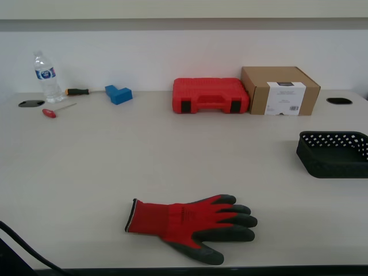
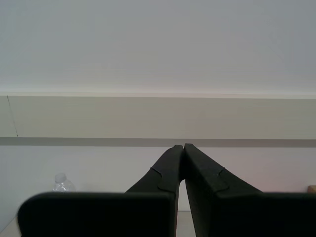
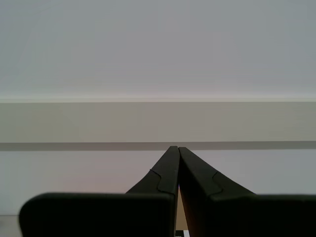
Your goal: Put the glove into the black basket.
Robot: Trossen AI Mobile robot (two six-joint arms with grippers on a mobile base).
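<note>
The red glove [image 1: 190, 224] with dark grey palm and fingers lies flat on the table near its front edge, fingers toward the exterior view's right. The black basket [image 1: 335, 153] stands at the exterior view's right edge, partly cut off, well apart from the glove. My first gripper [image 3: 175, 148] is shut and empty, pointing at the wall. My second gripper [image 2: 181, 146] is shut and empty too, facing the wall. Neither gripper shows in the exterior view.
At the back stand a red toolcase [image 1: 210, 95], a cardboard box [image 1: 280, 90], a blue block [image 1: 118, 94], a water bottle [image 1: 47, 77] and two screwdrivers [image 1: 57, 109]. A dark cable [image 1: 23, 247] crosses the front corner at the exterior view's left.
</note>
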